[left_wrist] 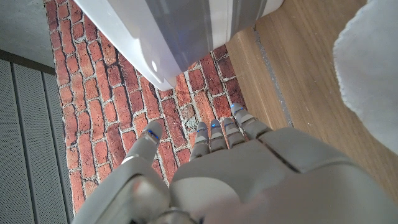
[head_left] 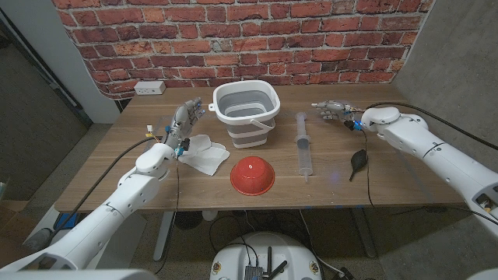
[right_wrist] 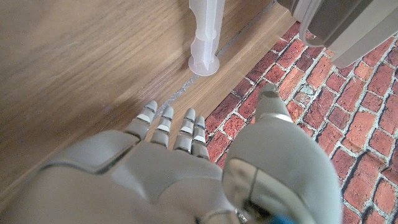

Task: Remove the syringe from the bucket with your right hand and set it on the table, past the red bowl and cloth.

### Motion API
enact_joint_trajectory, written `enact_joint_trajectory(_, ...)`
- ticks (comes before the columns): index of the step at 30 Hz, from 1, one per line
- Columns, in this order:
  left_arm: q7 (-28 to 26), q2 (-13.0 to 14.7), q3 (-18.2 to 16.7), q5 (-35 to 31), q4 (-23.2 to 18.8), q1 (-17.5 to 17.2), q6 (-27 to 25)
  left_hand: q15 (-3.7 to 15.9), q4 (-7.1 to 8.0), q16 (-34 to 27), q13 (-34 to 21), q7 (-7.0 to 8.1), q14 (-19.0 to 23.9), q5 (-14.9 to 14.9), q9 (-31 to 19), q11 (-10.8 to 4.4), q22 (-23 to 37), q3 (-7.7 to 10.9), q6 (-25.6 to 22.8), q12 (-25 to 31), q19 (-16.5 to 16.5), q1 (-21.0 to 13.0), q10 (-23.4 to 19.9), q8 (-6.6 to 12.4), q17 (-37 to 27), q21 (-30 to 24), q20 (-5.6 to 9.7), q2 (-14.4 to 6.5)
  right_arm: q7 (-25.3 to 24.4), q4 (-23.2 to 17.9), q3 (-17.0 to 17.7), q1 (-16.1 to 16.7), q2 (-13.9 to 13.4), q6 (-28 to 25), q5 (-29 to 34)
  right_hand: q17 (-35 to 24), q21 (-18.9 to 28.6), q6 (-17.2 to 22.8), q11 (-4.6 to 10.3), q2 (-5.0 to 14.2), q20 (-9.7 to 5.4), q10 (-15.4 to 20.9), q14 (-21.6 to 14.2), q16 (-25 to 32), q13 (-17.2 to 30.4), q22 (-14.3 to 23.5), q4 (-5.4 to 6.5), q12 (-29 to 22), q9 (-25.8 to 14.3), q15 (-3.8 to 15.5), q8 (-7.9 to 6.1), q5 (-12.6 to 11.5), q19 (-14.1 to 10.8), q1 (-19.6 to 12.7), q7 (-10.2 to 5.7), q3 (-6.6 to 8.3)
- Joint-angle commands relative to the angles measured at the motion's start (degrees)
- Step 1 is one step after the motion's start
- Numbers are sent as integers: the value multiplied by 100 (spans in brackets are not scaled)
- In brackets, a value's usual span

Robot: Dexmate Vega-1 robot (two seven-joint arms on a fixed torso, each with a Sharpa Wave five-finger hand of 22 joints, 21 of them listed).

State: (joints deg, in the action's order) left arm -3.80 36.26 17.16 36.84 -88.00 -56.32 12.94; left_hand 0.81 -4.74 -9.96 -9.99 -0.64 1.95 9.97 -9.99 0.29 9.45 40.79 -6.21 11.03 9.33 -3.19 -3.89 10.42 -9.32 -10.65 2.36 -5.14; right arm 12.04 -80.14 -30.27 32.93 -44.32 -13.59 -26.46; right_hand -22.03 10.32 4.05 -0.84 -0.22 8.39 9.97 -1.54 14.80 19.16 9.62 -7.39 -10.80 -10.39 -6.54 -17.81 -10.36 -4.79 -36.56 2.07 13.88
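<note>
The clear syringe (head_left: 303,146) lies on the wood table to the right of the grey-and-white bucket (head_left: 250,134), its length running from far to near. My right hand (head_left: 334,110) hovers beyond the syringe's far end, fingers apart and holding nothing. In the right wrist view the syringe's flanged end (right_wrist: 205,31) lies just ahead of my right hand (right_wrist: 186,168), with the bucket (right_wrist: 348,25) beside it. My left hand (head_left: 187,117) stands open left of the bucket. The red bowl (head_left: 252,175) and white cloth (head_left: 204,153) sit in front of the bucket.
A black rubber bulb (head_left: 358,161) with a thin tip lies right of the syringe, under my right forearm. A white wall outlet (head_left: 149,88) sits at the table's back left against the brick wall. The left wrist view shows the bucket (left_wrist: 186,31) and cloth (left_wrist: 373,74).
</note>
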Motion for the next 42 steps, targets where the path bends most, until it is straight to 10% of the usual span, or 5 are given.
enact_joint_trajectory(1,11,-73,35,-61,120,77,106,7,-20,-9,-25,22,34,11,-10,-9,27,15,-28,15,-14,-35,-14,1,-19,-27,300,-448,273,318,127,113,59,721,-110,15,7,-43,6,2,1,-41,88,-48,-26,18,4,6,-11,-9,48,16,61,48,-6,-14)
enact_joint_trajectory(30,233,-638,188,-311,1311,544,1088,103,-15,-16,-24,96,46,14,-8,-95,26,-13,-106,31,54,21,-66,27,-22,-48,354,-383,-301,843,645,716,527,2277,-390,107,165,158,29,248,-409,90,-7,-62,-308,15,279,-89,-5,273,307,19,-455,725,-271,-145)
enact_joint_trajectory(42,285,-834,230,-285,1645,695,1269,137,-23,-26,-24,116,117,18,-8,-123,26,5,-223,49,86,22,-141,51,-18,-51,362,-383,-373,1199,957,1108,891,3062,-823,133,94,515,0,629,-656,271,-90,-54,-489,13,662,-108,-9,393,394,-42,-522,1460,-355,-269)
